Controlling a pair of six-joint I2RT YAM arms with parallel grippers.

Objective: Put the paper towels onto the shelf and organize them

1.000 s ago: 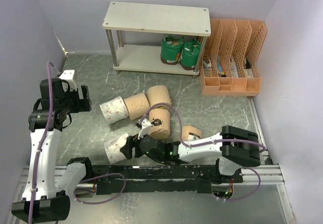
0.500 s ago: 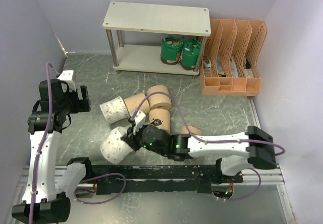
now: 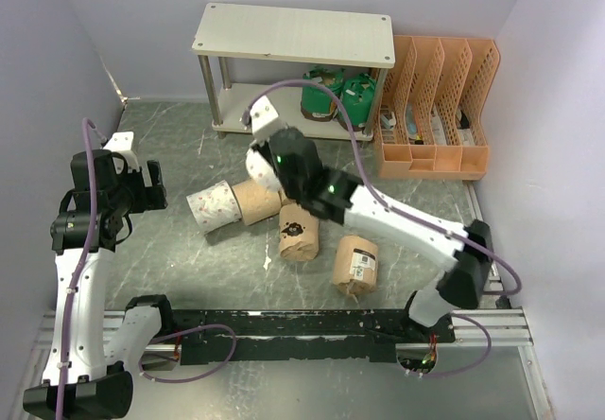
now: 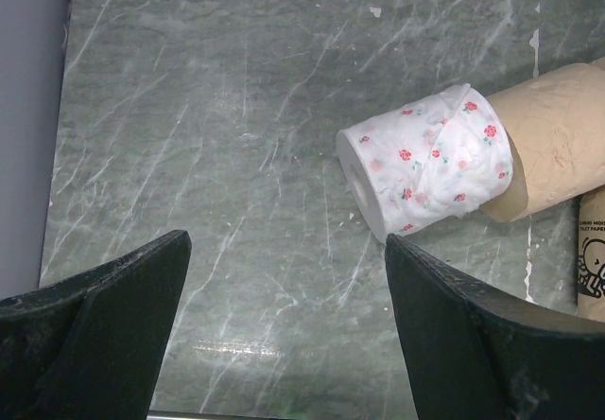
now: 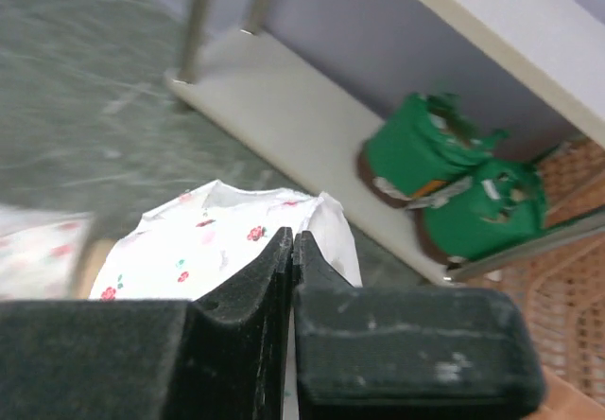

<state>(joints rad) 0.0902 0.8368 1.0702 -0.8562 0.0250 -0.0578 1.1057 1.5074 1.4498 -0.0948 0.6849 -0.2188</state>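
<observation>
My right gripper (image 5: 291, 236) is shut, pinching the wrapper of a white patterned paper towel roll (image 5: 198, 250) held above the table in front of the shelf (image 3: 293, 32). Two green-wrapped rolls (image 5: 416, 155) stand on the lower board (image 5: 274, 108). On the table lie another white patterned roll (image 3: 215, 205), two bare tan rolls (image 3: 255, 200) and two labelled tan rolls (image 3: 299, 233) (image 3: 356, 264). My left gripper (image 4: 288, 335) hovers open left of the white patterned roll (image 4: 425, 169), nothing between its fingers.
An orange perforated file organizer (image 3: 435, 108) stands right of the shelf. Purple walls close in the left, back and right sides. The black rail (image 3: 284, 325) with the arm bases runs along the near edge.
The right gripper shut on the near white patterned roll, lifted it off the table and swung it far and up toward the shelf. The left arm has hardly moved.
</observation>
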